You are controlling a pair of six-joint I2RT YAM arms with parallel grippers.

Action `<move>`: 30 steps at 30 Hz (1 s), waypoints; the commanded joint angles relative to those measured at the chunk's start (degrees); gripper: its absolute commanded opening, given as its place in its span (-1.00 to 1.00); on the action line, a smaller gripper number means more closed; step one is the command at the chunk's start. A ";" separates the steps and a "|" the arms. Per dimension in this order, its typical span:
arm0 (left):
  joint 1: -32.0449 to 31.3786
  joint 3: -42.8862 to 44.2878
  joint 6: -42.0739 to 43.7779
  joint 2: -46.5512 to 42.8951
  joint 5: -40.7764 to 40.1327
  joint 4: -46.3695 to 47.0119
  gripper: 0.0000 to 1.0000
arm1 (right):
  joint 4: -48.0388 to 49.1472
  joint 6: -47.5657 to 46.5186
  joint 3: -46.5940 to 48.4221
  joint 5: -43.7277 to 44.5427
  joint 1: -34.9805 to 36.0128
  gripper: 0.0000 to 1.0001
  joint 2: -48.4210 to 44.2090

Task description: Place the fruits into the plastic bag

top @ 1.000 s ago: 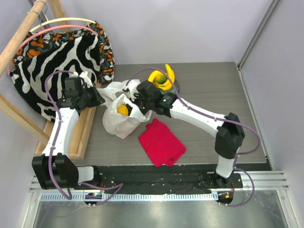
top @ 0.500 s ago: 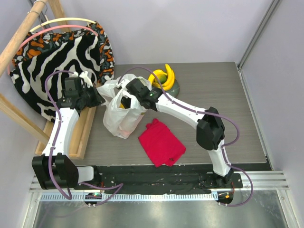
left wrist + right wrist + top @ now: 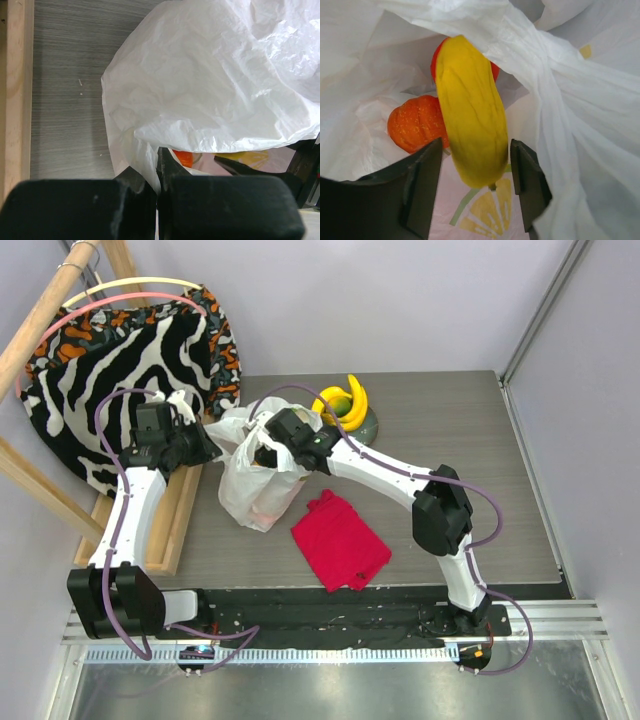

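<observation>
Because the left gripper [image 3: 159, 167] is clamped on the plastic bag [image 3: 210, 90], holding its mouth up, the right gripper [image 3: 476, 147] can reach inside. A yellow fruit [image 3: 470, 115] sits between its parted fingers, though I cannot tell whether they grip it. Just beyond lie an orange fruit [image 3: 415, 122] and a red fruit [image 3: 493, 70].

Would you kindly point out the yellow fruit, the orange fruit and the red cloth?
yellow fruit [image 3: 470, 110]: right wrist view, middle of its skin.
orange fruit [image 3: 417, 122]: right wrist view, its dimpled top.
red cloth [image 3: 340, 540]: top view, centre of the cloth.
</observation>
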 commanded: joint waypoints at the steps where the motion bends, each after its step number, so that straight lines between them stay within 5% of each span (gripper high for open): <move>1: 0.25 -0.12 -0.41 -1.42 1.57 1.77 -1.00 | 1.69 -2.69 -0.69 0.04 0.11 0.31 -2.47; 11: 0.34 -0.12 -0.32 -1.42 1.57 1.77 -1.00 | 4.32 -2.87 -1.48 -4.88 -0.07 0.43 -5.64; 30: 0.34 -0.21 -0.41 -1.60 1.57 1.86 -1.00 | 22.06 15.76 -11.40 -24.13 -10.96 0.42 -21.19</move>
